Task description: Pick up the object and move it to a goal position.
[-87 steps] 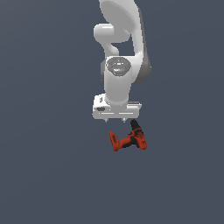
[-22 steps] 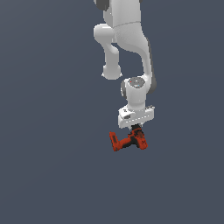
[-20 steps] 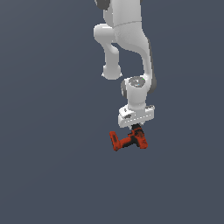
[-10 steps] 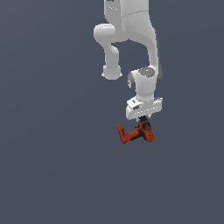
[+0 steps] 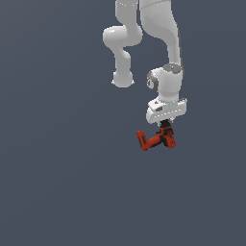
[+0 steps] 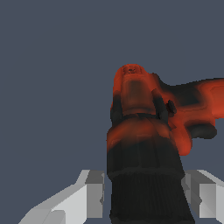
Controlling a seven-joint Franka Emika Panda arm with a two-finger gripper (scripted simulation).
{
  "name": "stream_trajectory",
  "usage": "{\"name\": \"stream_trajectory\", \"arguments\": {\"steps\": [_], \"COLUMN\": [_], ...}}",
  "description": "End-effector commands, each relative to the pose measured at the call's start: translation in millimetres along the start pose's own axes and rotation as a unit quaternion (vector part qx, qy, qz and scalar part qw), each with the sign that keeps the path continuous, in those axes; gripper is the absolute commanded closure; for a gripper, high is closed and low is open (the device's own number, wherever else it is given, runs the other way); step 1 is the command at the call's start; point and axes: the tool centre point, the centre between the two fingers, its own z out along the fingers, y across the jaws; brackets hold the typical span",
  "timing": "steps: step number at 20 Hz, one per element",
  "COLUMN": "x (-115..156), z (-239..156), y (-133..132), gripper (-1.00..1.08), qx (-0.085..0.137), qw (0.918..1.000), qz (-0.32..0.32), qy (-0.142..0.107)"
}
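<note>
The red-orange power drill with black patches hangs under my white hand, clear of the grey floor. My gripper is shut on the drill's chuck, with the handle sticking out toward the exterior view's left. In the wrist view the drill fills the middle, its black chuck nearest the camera, clamped between my two pale fingers. The drill is narrower than my hand.
A plain dark grey surface lies all around and below. My white arm rises above the hand toward the top of the exterior view. No other objects show.
My hand has carried the drill up and toward the exterior view's right. The grip on the drill has not changed.
</note>
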Motion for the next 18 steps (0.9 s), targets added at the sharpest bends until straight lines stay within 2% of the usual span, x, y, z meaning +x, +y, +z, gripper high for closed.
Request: {"name": "stream_trajectory", "arguments": {"steps": [1, 8, 18], "x": [1, 0, 8], "z": [-4, -5, -30], "y": [-4, -4, -4], "gripper": [1.08, 1.08, 1.08], "qx": [0.000, 0.000, 0.000], "qw": [1.0000, 1.0000, 1.0000], "qz": [0.000, 0.000, 0.000], "qy": [0.003, 0.000, 0.000]}}
